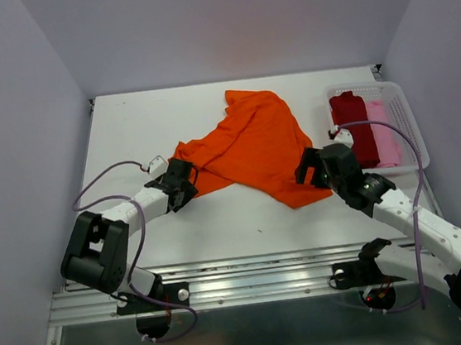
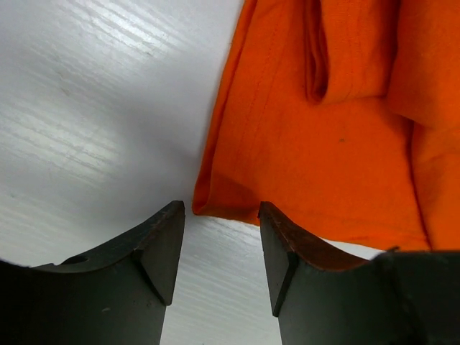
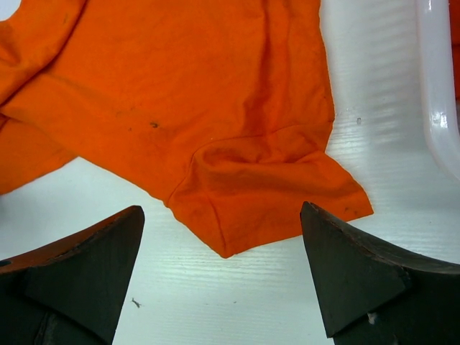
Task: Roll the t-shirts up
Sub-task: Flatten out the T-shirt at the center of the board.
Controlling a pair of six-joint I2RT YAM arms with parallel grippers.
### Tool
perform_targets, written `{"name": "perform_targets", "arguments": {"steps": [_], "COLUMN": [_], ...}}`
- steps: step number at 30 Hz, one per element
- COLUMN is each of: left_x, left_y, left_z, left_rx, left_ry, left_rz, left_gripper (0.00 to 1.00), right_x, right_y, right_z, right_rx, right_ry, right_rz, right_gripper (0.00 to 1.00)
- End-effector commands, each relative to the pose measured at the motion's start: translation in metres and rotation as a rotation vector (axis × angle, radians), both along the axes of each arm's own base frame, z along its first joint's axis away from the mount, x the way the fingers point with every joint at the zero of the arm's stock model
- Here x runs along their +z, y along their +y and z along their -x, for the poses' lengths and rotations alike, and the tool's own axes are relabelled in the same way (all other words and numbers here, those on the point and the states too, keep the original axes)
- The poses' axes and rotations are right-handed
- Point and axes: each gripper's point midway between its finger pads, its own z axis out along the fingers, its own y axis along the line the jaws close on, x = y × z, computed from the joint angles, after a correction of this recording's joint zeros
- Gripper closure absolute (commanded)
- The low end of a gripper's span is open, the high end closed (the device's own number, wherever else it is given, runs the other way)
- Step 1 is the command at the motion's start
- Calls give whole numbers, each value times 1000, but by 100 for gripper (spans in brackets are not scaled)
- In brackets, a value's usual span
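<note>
- The orange t-shirt [image 1: 252, 145] is bright orange all over, with no pattern, just a few tiny dark specks.
- The dark red t-shirt [image 1: 349, 117] is plain.
- The pink t-shirt [image 1: 386, 145] is pale and plain.
- The basket [image 1: 358, 87] is white, with a net of little holes.
- The table [image 1: 219, 215] is white.
- The left gripper [image 2: 221, 215] and right gripper [image 3: 223, 215] are black.

I see a white mesh plastic basket [image 1: 406, 123] with a rounded glossy rim. It stands on a white table [image 1: 219, 215], which spreads out flat to the basket's left. Plain pale grey walls [image 1: 230, 23] rise behind the basket and close beside its right side. Nearer to me than the basket, a ribbed metal rail [image 1: 259, 279] runs along the table's front edge.
</note>
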Motion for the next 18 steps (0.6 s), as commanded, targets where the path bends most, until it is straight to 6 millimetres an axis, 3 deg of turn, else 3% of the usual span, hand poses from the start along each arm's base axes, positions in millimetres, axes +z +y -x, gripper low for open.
{"name": "perform_targets", "arguments": {"steps": [1,3,4,5,6,9,11,17,18], "left_x": [-10,-14,-17,-17,-17,-2,24,82,88], "left_y": [4,3,3,3,4,14,24,94,94], "left_z": [2,0,-2,-3,-4,-12,-18,-33,-36], "left_rx": [34,31,30,26,24,42,48,145,139], "left_ry": [0,8,14,18,23,1,-68,-232,-247], "left_rz": [6,0,-7,-13,-18,-47,-47,-20,-23], "left_gripper": [43,48,56,86,100,100,100,100,100], "right_x": [-4,-14,-19,-22,-27,-39,-45,-55,-56], "right_y": [5,6,8,9,9,7,7,14,13], "right_z": [-3,-3,-1,-2,-2,-3,0,12,12], "right_rx": [-12,-22,-18,-20,-22,-21,-2,97,108], "right_ry": [-5,29,47,59,72,118,142,177,175], "right_rz": [-21,-23,-25,-27,-21,-10,-8,4,17], "right_gripper": [5,4,4,4,4,10,11,11,11]}}
